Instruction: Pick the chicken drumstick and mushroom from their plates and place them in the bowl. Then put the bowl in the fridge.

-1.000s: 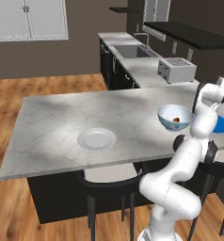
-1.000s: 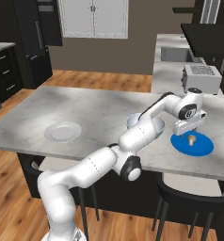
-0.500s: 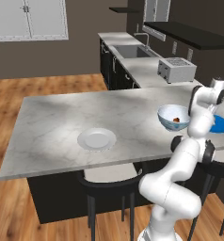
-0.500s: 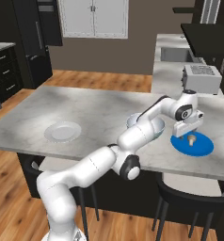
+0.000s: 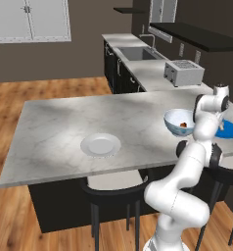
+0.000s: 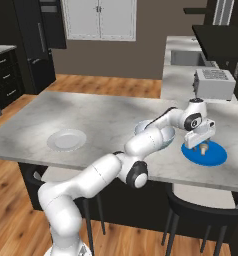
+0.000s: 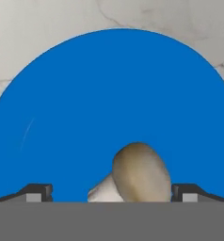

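Straddling the small tan mushroom (image 7: 141,172) on the flat blue plate (image 7: 118,94), the two-finger gripper (image 7: 111,192) stands spread wide, empty, positioned for grasping.

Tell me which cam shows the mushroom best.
Hand view: the mushroom sits large on the blue plate, cap and stem clear. Right base view shows it as a tiny tan speck. In the left base view the arm mostly hides it.

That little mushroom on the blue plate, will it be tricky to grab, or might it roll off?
The mushroom probably weighs very little, being small against the blue plate. Its rounded cap looks smooth, so it may slip or roll if nudged. It lies on its side between the open jaws, which suggests an easy squeeze.
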